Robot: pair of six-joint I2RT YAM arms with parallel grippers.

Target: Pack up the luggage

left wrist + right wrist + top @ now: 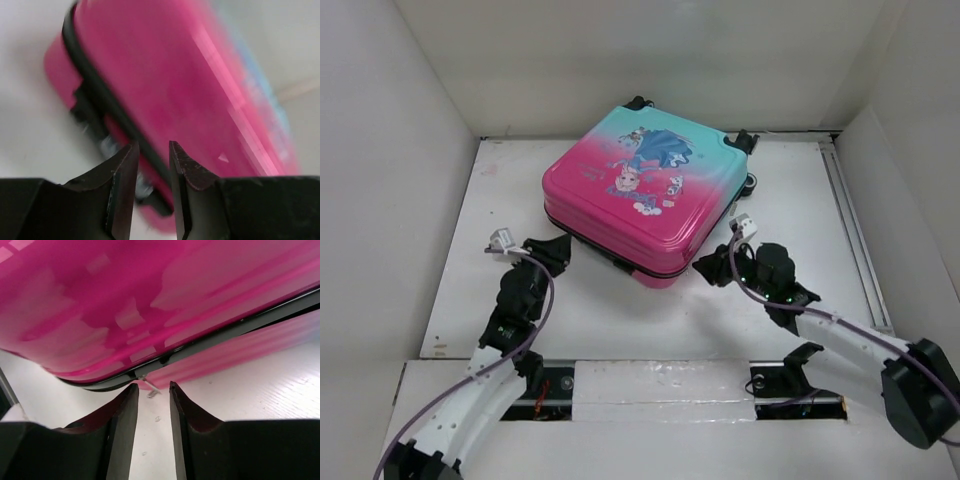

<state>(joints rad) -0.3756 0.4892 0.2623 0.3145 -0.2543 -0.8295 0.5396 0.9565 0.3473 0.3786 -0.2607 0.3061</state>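
Closed luggage [650, 190] (lettering [623, 186] too small)

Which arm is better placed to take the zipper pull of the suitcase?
Right, probably. The small zipper pull hangs at the suitcase seam directly before the right end effector. The left end effector also faces the seam, but its blurred view shows no clear pull.

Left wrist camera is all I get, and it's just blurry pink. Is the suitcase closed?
Observer: From the top camera, the luggage lies flat, lid down on its base.
Operator: Where's the other arm?
Observer: The right gripper is at the near right corner; the left gripper is at the near left edge.
Operator: Anything by its fingers?
Observer: The right wrist camera shows a small metal zip pull hanging from the black seam, just ahead of that gripper.
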